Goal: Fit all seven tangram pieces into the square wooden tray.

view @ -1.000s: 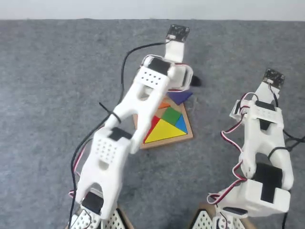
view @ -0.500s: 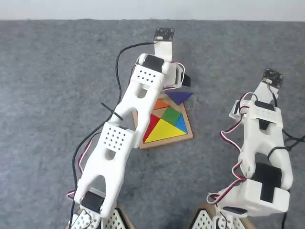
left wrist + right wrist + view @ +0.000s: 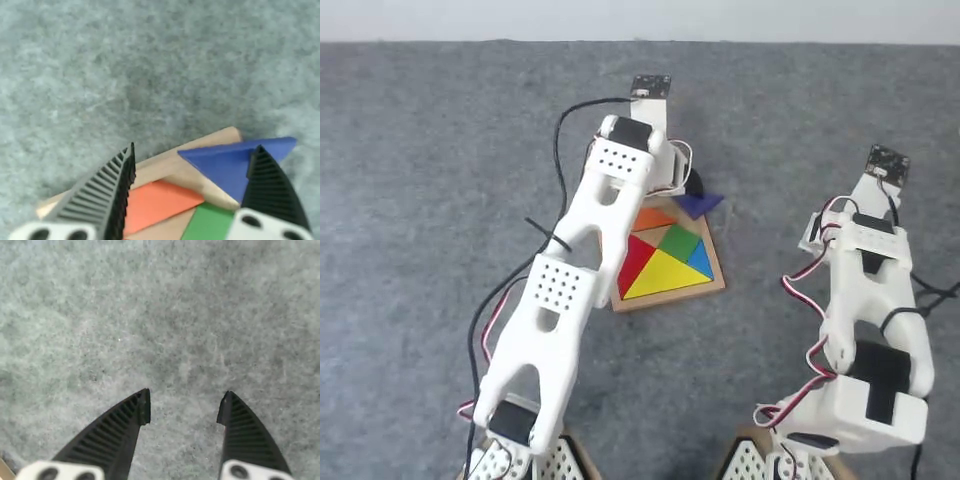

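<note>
Now, the square wooden tray (image 3: 670, 297) lay on the grey felt-like tabletop (image 3: 440, 150), near the middle and just ahead of the left arm. Inside it sat a yellow triangle (image 3: 665, 272), a red triangle (image 3: 636, 262), a green square (image 3: 680, 240), a light blue triangle (image 3: 701, 260) and an orange piece (image 3: 653, 218), with a bare gap between the orange, red and green pieces. A dark blue triangle (image 3: 235, 162) lay tilted across the tray's far corner, resting on the rim and sticking out over the tabletop rather than seated flat. The left gripper (image 3: 195, 148) hung over that far corner with its fingers spread wide, one fingertip above the dark blue triangle, though contact could not be told. The right gripper (image 3: 186, 392) was well apart to the side, its fingers open and holding nothing, over bare grey surface. A pale wall (image 3: 620, 20) ran along the tabletop's far edge.
</note>
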`<state>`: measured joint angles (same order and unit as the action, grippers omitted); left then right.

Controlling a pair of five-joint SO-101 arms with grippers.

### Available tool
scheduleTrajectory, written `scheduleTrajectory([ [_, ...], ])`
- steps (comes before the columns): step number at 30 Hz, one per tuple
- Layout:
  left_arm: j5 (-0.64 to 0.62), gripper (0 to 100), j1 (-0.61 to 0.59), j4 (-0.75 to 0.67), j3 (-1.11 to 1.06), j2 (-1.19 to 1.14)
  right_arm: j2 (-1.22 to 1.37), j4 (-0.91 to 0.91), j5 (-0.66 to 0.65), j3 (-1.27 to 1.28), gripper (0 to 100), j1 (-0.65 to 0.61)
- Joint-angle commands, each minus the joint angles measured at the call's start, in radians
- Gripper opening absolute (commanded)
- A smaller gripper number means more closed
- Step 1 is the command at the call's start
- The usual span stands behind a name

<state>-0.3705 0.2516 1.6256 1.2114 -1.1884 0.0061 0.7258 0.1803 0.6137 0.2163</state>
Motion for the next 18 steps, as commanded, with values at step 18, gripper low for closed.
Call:
scheduleTrajectory([
  [18,0.068,34,-0.037,0.072,0.214,0.015,-0.056,-0.016,-0.014,-0.006,23.8,-0.031],
])
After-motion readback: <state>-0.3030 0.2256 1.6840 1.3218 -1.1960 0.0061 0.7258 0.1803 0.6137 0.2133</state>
